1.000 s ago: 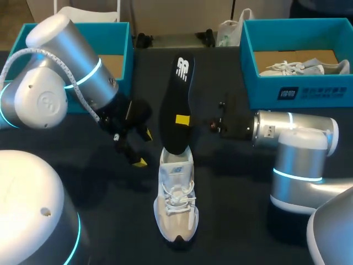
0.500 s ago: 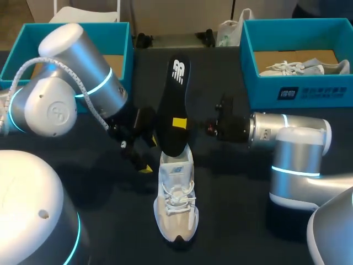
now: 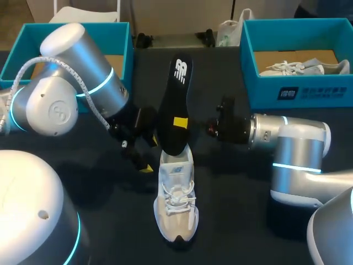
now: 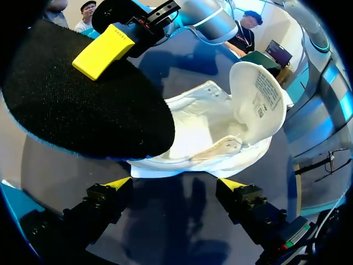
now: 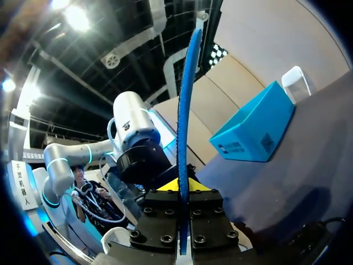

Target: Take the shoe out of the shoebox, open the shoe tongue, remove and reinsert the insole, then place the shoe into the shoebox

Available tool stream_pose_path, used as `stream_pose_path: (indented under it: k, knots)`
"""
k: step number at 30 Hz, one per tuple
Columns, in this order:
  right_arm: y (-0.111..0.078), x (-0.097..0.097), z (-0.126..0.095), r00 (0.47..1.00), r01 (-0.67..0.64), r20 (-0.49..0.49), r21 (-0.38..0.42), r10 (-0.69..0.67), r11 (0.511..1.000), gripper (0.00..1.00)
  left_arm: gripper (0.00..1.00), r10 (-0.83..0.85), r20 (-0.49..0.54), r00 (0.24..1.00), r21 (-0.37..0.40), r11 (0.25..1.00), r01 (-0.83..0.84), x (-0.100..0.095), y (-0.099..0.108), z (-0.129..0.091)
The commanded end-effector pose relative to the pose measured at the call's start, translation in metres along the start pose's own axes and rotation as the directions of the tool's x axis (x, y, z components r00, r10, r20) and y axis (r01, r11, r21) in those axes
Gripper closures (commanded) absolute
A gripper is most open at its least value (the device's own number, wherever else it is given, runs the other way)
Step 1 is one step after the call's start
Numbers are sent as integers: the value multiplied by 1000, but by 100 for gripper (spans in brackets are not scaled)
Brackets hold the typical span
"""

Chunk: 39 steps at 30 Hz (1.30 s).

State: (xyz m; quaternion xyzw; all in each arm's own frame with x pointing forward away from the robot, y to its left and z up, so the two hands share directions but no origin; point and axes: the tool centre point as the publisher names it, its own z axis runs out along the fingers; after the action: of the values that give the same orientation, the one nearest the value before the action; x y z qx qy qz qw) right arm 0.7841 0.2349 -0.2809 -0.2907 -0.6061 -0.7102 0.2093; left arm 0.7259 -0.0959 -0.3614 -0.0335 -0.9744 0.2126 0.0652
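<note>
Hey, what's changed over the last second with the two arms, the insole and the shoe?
The left gripper came in closer to the heel of the shoe, its fingers open and holding nothing. The right gripper, shut on the insole, shifted slightly toward the left arm and carried the insole along. The insole's lower end stays at the shoe's opening, and the shoe has not moved.

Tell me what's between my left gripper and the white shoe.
Only bare dark table, as the left wrist view shows: the open left gripper sits just short of the shoe. The black insole hangs above, not in that gap.
</note>
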Motion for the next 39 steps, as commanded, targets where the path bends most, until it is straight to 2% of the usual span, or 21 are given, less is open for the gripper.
stream_pose_path:
  k: [1,16,30,39]
  knots:
    - [-4,-3,2,1000,7,5,-17,-7,1000,100,0,0,1,1000,-1,1000,0,0,0,0]
    - [-10,-7,-5,999,33,13,-56,-33,998,100,0,0,1,1000,-1,1000,0,0,0,0]
    - [-20,-5,-15,999,39,6,-52,-39,998,100,0,0,1,1000,-1,1000,0,0,0,0]
    - [-22,-11,-8,1000,30,-7,-32,-30,999,100,0,0,1,1000,-1,1000,0,0,0,0]
